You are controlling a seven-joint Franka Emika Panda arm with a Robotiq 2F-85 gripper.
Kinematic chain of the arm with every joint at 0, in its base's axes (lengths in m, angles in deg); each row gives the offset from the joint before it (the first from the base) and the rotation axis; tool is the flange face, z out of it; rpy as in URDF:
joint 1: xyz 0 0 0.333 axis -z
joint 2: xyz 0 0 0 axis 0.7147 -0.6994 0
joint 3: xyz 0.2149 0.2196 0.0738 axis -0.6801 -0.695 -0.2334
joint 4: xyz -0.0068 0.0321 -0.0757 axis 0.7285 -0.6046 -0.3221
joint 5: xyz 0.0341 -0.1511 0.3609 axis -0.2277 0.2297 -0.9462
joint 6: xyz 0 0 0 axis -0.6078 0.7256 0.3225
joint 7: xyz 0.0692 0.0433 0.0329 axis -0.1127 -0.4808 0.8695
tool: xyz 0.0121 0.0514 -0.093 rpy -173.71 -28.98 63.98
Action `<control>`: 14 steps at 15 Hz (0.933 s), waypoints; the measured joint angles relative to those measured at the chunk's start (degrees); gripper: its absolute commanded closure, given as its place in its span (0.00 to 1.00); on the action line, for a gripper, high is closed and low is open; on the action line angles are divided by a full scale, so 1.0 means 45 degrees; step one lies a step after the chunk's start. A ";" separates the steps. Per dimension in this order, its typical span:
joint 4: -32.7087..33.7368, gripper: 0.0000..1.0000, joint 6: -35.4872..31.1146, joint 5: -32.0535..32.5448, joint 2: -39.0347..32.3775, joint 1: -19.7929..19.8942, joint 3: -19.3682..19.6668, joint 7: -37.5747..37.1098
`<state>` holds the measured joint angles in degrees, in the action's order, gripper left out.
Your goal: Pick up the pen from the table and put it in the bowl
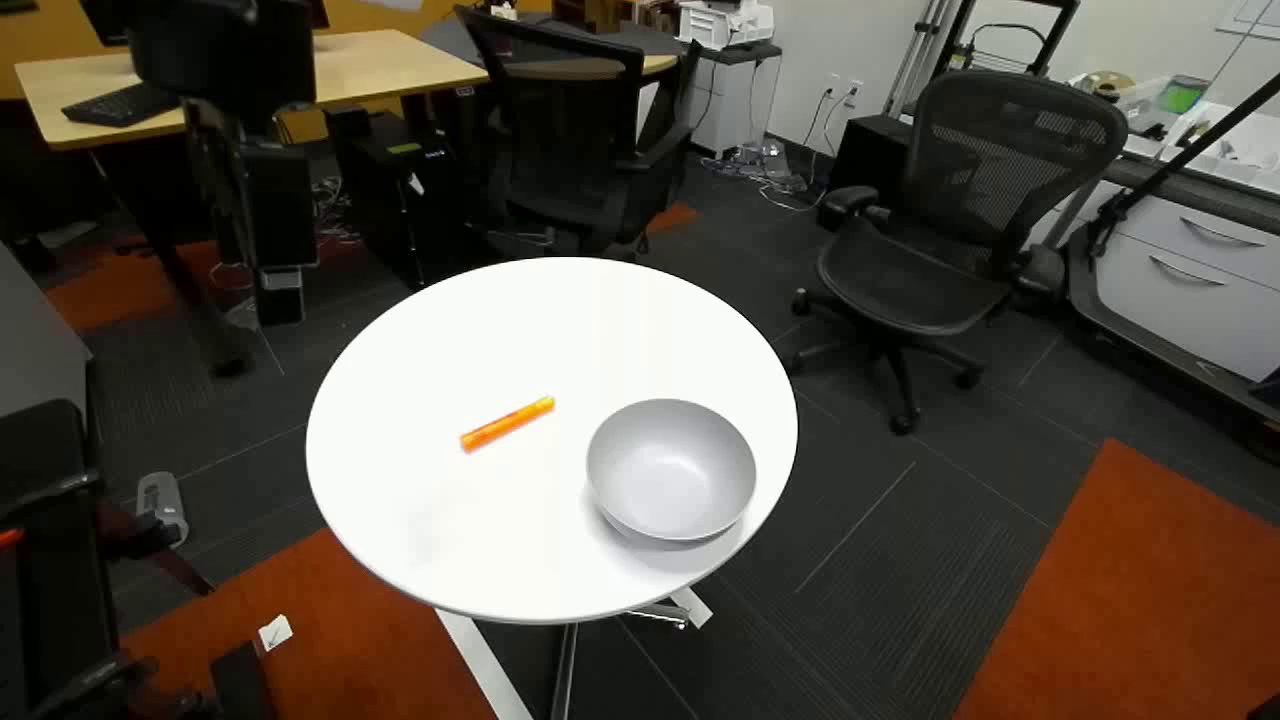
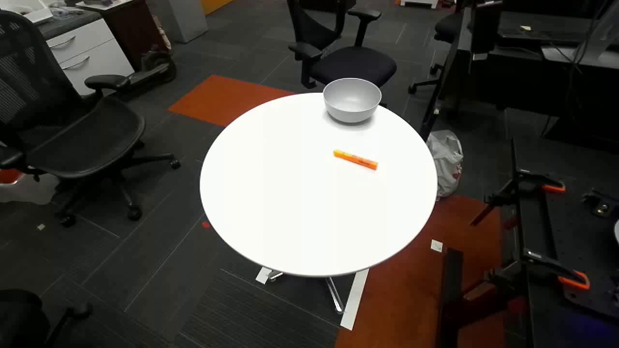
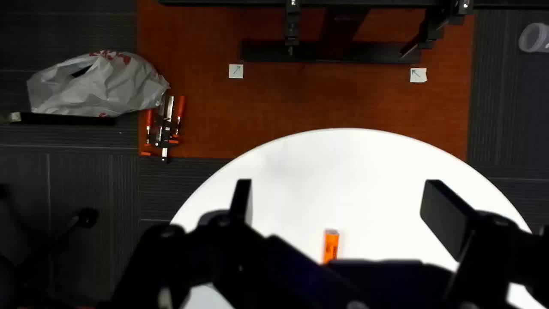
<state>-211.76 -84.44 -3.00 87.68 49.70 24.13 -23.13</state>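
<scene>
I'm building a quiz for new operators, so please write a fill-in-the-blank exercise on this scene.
The pen lying on the table is coloured ____.
Of the pen and the bowl, the one nearer the table's edge is the ____.
In the wrist view, the end effector is not shut but ____.
The table's top is coloured ____.
Missing words: orange; bowl; open; white.

A grey bowl [image 1: 670, 470] stands upright on a round white table [image 1: 450, 345]. To the bowl's left in an exterior view lies an orange pen [image 1: 508, 424], apart from it; higher and farther left hangs the end effector [image 1: 281, 298].
</scene>
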 measured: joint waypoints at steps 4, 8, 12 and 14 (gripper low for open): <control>0.0000 0.00 -0.0002 0.0000 0.0000 0.0000 0.0000 0.0000; 0.0000 0.00 -0.0024 0.0000 -0.0008 -0.0004 0.0000 0.0000; -0.0049 0.00 -0.1235 0.0002 -0.0460 -0.0086 -0.0158 0.0000; -0.0171 0.00 -0.2496 0.0018 -0.1015 -0.0172 -0.0290 0.0000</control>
<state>-212.52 -95.67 -2.92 83.11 48.93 22.83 -23.13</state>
